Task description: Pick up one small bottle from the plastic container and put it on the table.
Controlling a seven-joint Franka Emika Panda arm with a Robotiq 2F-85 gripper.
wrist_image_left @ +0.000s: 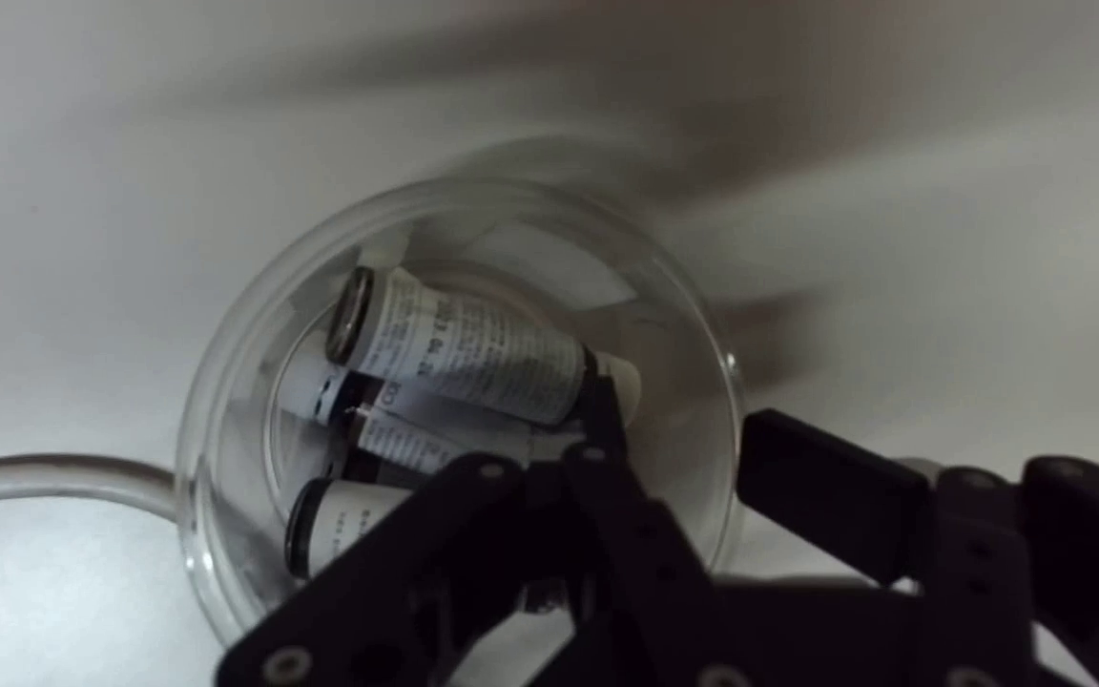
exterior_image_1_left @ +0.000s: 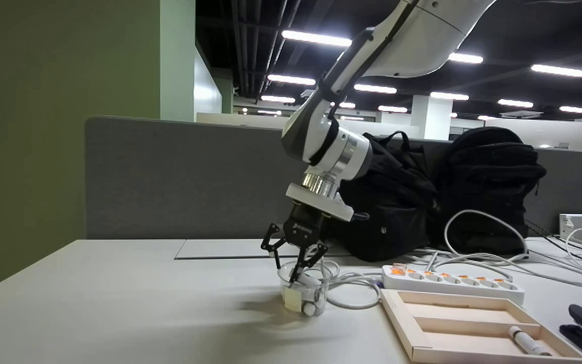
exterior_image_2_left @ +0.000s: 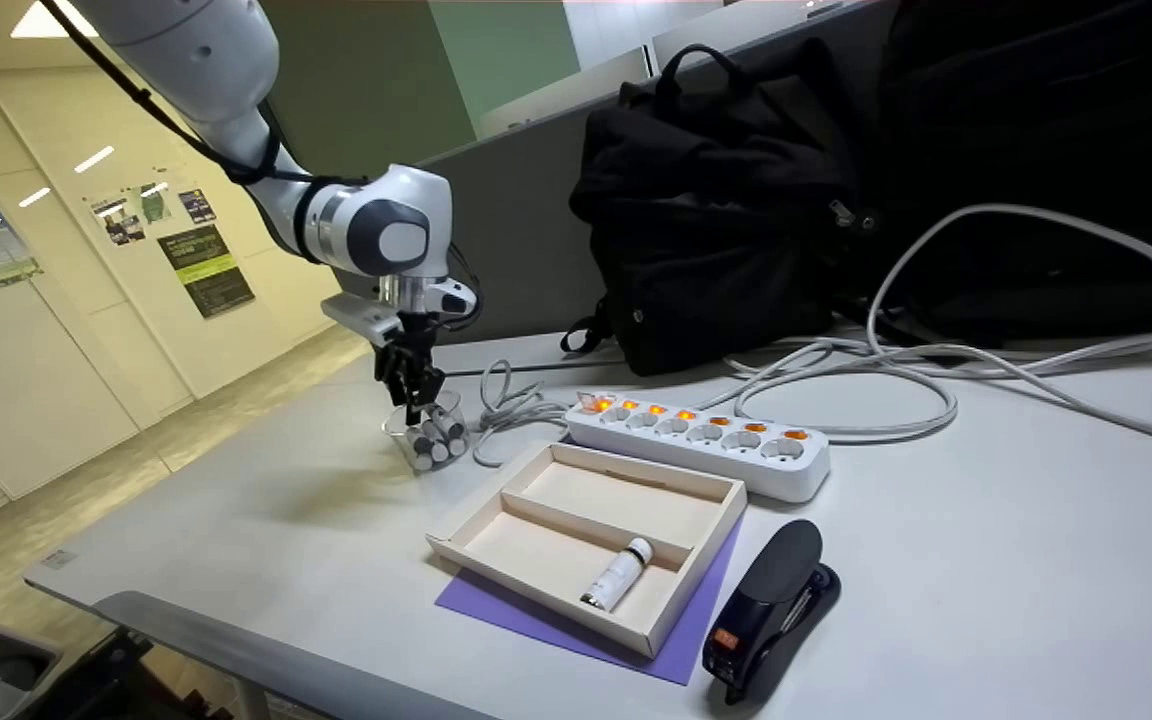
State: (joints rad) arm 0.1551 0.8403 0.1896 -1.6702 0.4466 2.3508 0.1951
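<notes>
The plastic container [exterior_image_1_left: 293, 299] is a clear round tub on the pale grey table [exterior_image_1_left: 144, 303]; it also shows in an exterior view [exterior_image_2_left: 398, 432] and in the wrist view [wrist_image_left: 195, 458]. It holds several small white-labelled bottles [wrist_image_left: 468, 348] lying tilted. My gripper [exterior_image_1_left: 286, 276] points down at the container and is open, with nothing between its fingers. In the wrist view [wrist_image_left: 678, 425], one finger reaches inside, overlapping the top bottle's neck near its white cap. The other finger is at the rim's edge. Whether either touches is unclear. The fingers hide some bottles.
A beige divided tray [exterior_image_2_left: 496, 560] holds one small bottle [exterior_image_2_left: 618, 573] and sits on a purple sheet [exterior_image_2_left: 516, 610]. Nearby are a white power strip [exterior_image_2_left: 701, 445], looped cables [exterior_image_1_left: 356, 296] and a black stapler [exterior_image_2_left: 774, 610]. Black backpacks [exterior_image_1_left: 387, 207] stand against the grey partition [exterior_image_1_left: 185, 177].
</notes>
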